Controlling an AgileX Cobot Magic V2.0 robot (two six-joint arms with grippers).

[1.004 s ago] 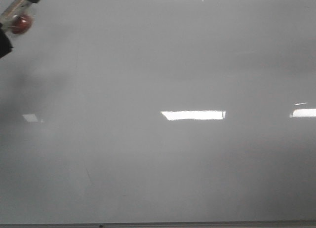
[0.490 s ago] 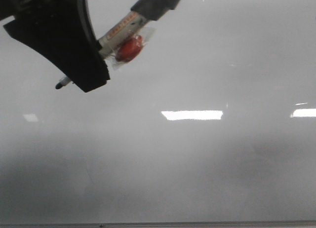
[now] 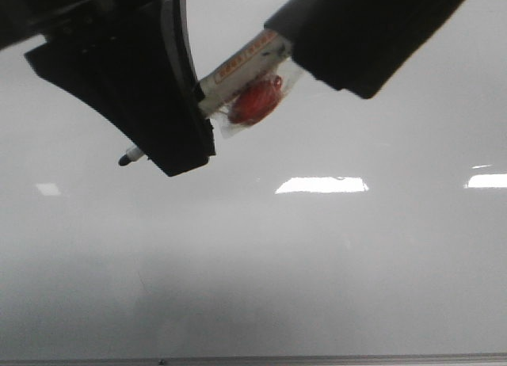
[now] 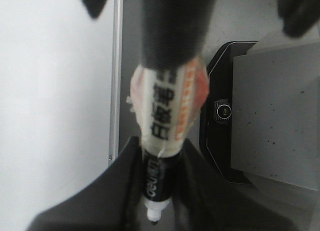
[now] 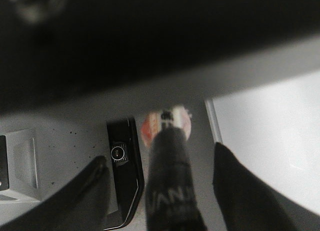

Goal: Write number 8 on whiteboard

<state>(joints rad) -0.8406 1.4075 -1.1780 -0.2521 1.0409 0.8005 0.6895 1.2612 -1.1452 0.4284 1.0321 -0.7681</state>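
Whiteboard (image 3: pixel 333 271) glossy, smooth; marker (image 3: pixel 238 69) plastic, clear wrap; left hand (image 3: pixel 170 140) matt black.

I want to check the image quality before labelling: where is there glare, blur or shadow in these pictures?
Front view: bright glare patches on the whiteboard, the largest near the middle, and a soft dark shadow band lower down. Left wrist view: the marker label is readable but soft, its upper part blurred. Right wrist view: strongly out of focus, a dark blur across the top.

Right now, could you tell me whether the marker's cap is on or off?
Off. The marker shows a bare dark nib past the left gripper, pointing toward the whiteboard.
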